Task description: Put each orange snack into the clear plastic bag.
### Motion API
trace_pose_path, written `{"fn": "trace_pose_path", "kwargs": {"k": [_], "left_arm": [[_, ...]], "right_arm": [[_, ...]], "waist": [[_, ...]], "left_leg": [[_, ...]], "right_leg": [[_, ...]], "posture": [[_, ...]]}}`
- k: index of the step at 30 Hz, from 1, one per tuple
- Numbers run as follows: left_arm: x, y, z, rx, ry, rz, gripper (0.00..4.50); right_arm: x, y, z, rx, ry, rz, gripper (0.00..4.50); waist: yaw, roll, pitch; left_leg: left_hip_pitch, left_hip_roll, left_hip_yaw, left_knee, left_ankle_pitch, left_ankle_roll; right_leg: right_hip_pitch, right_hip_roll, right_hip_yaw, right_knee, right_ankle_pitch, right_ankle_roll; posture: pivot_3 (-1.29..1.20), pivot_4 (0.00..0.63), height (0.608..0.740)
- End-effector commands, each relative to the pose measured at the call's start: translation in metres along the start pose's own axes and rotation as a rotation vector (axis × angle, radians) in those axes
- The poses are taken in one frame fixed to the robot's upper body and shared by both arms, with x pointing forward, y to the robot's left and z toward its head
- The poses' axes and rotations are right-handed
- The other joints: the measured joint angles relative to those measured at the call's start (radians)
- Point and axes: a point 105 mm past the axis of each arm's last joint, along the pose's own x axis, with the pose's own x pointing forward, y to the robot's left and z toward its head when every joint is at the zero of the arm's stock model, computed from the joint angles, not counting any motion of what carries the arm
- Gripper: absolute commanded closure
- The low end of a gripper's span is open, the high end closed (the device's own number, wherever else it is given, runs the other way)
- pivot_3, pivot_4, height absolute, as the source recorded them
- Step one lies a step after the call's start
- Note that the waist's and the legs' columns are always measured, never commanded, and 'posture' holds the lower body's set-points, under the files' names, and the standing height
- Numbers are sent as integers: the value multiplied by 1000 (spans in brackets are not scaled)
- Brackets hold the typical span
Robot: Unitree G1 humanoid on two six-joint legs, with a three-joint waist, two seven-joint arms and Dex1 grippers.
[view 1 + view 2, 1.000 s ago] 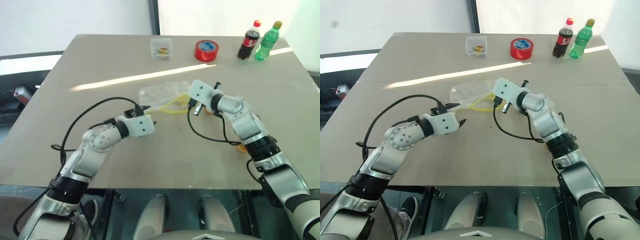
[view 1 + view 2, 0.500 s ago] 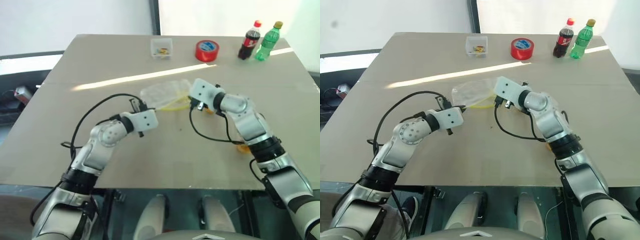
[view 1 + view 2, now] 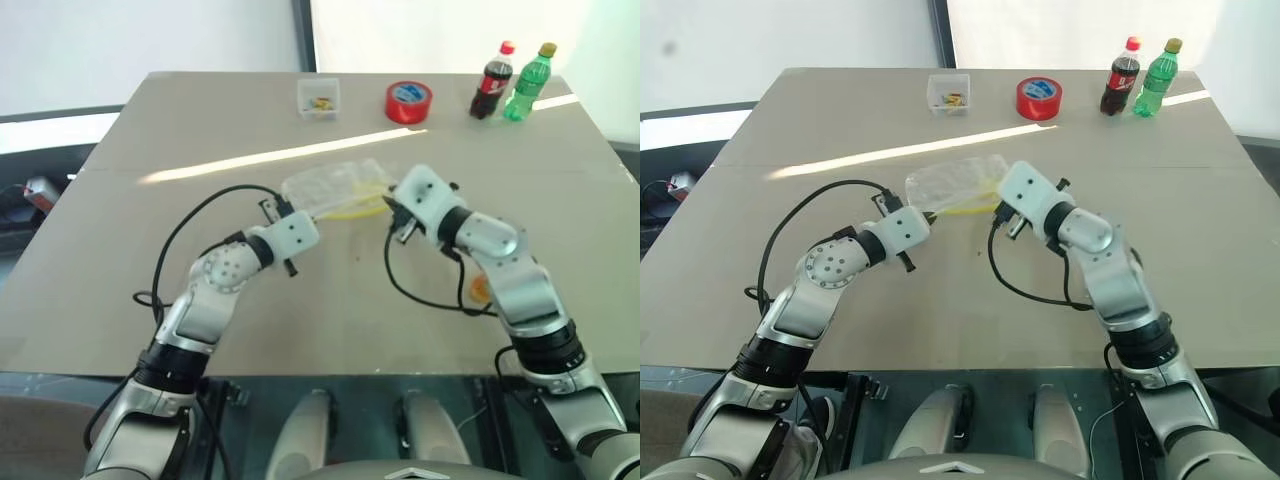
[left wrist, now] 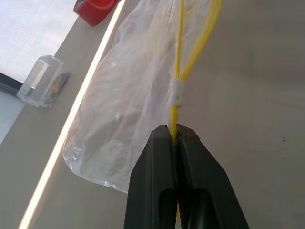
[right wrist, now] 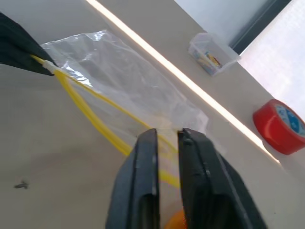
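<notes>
The clear plastic bag (image 3: pixel 333 186) lies crinkled at mid-table, its yellow edge toward me. My left gripper (image 4: pixel 172 129) is shut on that yellow strip at the bag's (image 4: pixel 125 105) left corner. My right gripper (image 5: pixel 167 136) is over the bag's right end, its fingers close together. The yellow edge shows through the narrow gap, and I cannot tell whether they pinch it. An orange snack (image 5: pixel 174 221) peeks out low between those fingers. Another orange snack (image 3: pixel 478 290) lies on the table beside my right forearm.
Along the far edge stand a small clear box (image 3: pixel 320 97), a red tape roll (image 3: pixel 408 102), a cola bottle (image 3: pixel 490 80) and a green bottle (image 3: pixel 530 82). Black cables loop off both wrists over the table.
My left gripper moved up to the bag and closed on its yellow edge. My right arm rose a little and shifted slightly, staying at the bag's right end.
</notes>
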Motion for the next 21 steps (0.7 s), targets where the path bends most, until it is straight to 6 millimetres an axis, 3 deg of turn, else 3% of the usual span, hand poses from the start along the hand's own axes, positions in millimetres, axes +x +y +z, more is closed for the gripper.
{"fn": "trace_pose_path", "kwargs": {"k": [1, 14, 17, 19, 21], "left_arm": [[-2, 13, 16, 13, -48, 41, 4500], [-4, 3, 32, 8, -107, 11, 4500], [-4, 1, 34, 5, -114, 9, 4500], [-4, 3, 33, 2, -104, 26, 4500], [-4, 5, 31, 8, -90, 40, 4500]], "right_arm": [[10, -1, 7, -12, -33, -25, 4470], [49, 1, -7, -45, -20, -9, 4470], [62, 5, -8, -163, -8, 12, 4470], [68, 4, -6, -350, -2, 30, 4470], [71, 6, -4, -487, -15, 53, 3954]], "waist": [[-1, 0, 0], [-4, 0, 0], [-6, 0, 0], [-7, 0, 0], [-6, 0, 0]], "left_leg": [[0, 0, 0, 0, 0, 0], [1, 0, 0, 1, 0, 0], [1, 0, 0, 1, 0, 0], [1, 0, 0, 1, 0, 0], [1, 0, 1, 1, 0, 0]], "right_leg": [[0, 0, 0, 0, 0, 0], [0, 0, 1, 3, 0, 0], [0, 0, 1, 3, 0, 0], [0, 0, 1, 3, 0, 0], [-1, 0, 2, 4, 0, 0]], "posture": [[0, 150, 740], [0, 150, 740], [0, 150, 740], [0, 150, 740], [0, 150, 740]]}}
